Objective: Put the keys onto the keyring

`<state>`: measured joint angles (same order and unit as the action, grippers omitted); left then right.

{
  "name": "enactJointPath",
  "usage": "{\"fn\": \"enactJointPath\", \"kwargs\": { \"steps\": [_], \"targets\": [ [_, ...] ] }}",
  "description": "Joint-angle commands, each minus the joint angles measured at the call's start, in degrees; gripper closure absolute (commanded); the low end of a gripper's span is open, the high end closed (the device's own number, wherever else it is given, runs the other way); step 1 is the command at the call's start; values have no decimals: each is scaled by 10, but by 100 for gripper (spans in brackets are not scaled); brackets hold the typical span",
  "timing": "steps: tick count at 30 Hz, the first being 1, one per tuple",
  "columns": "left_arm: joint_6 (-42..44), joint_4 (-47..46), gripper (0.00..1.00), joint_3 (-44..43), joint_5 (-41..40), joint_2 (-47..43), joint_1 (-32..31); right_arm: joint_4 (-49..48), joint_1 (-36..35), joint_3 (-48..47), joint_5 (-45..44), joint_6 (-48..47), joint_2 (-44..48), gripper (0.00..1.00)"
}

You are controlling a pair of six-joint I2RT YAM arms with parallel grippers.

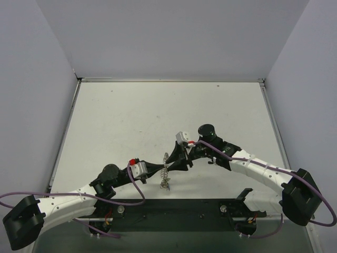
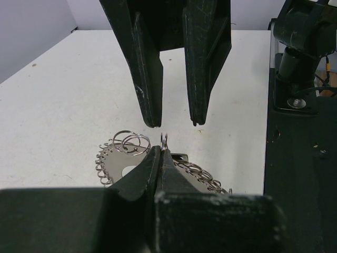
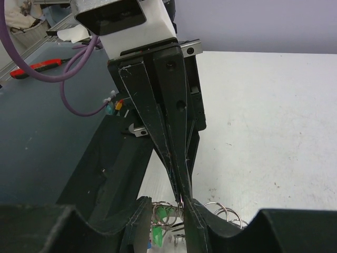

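I see my left gripper (image 2: 161, 150) fully closed, pinching one coil loop of the keyring (image 2: 113, 158), which hangs just below it near the six o'clock edge of the table (image 2: 63, 95). My right gripper (image 2: 174, 124) sits at three o'clock of that loop, jaws partly apart and holding nothing. A green key (image 3: 157, 233) shows low beside the ring. I judge I should close squarely and slowly on the loop, without twisting it out of the left grip.
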<state>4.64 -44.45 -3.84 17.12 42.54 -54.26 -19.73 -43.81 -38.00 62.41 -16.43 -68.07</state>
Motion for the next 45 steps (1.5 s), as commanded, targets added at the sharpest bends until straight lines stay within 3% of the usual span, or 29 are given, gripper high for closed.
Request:
{"fn": "enactJointPath", "kwargs": {
  "steps": [1,19,34,41,45],
  "targets": [
    [-11,-71,100,-26,0,-10,4,-29,-7,5,32,-25,-8,69],
    [-15,-74,100,-21,5,-16,4,-62,-14,17,-15,-14,-16,73],
    [-15,-73,100,-20,6,-15,4,-44,-15,21,-34,-24,19,67],
    [-16,-74,100,-20,11,-15,4,-42,-14,20,-44,-33,23,53],
    [-17,-80,100,-21,10,-13,3,-43,-15,17,-31,-25,8,57]
  ]
}}
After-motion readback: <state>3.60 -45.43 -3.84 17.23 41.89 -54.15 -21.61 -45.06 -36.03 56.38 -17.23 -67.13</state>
